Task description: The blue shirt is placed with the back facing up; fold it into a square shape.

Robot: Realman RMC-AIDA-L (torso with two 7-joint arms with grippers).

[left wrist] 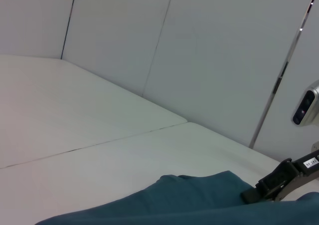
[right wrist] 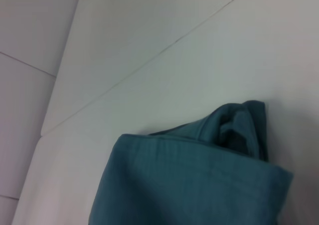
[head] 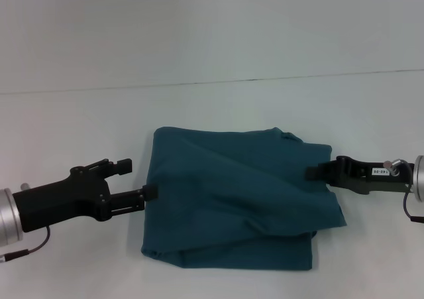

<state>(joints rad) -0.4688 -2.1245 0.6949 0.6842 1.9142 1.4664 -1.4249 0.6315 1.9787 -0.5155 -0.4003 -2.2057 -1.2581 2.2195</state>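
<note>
Teal-blue cloth, the blue shirt [head: 232, 199] lies folded into a rough square at the table's [head: 79, 133] near middle, plain side up, with no lettering showing. At nine o'clock of it, the left gripper [head: 154, 193] touches its edge; the claw is open. At three o'clock, the right gripper [head: 311, 172] meets the opposite edge, its claw state unclear; a small white label on that arm is unreadable. Beyond, at twelve o'clock, a seam crosses the table.
</note>
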